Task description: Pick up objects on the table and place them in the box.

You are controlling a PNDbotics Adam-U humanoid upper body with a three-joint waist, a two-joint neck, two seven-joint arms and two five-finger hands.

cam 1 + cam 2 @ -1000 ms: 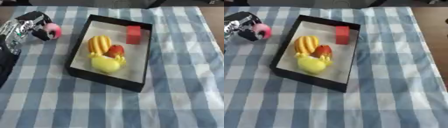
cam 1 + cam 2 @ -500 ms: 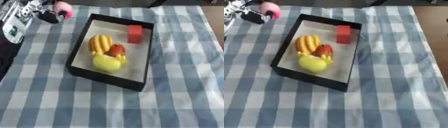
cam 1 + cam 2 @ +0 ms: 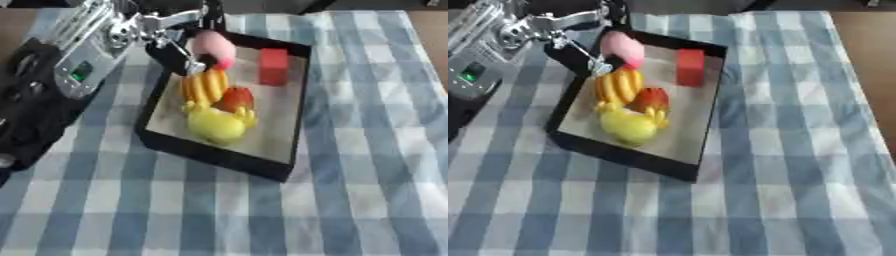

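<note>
A black box [image 3: 289, 150] with a pale floor lies askew on the blue checked table. Inside it lie a yellow ridged fruit [image 3: 204, 86], a red fruit [image 3: 236, 98], a yellow rounded fruit [image 3: 214, 124] and a red block [image 3: 273, 66]. My left hand [image 3: 175, 37] reaches in from the upper left and hangs over the box's far left corner, fingers curled round a pink round object [image 3: 213, 47]. The pink object is above the box floor, just beyond the ridged fruit. My right hand shows in neither view.
My left forearm [image 3: 83, 55], silver with a green light, crosses the upper left. A dark bulk [image 3: 31, 115] fills the left edge. The checked cloth [image 3: 367, 190] stretches to the right of and in front of the box.
My left hand has carried the pink object from the table's far left rightward until it hangs over the box's far left corner. The view has also shifted, so the box sits more to the right.
</note>
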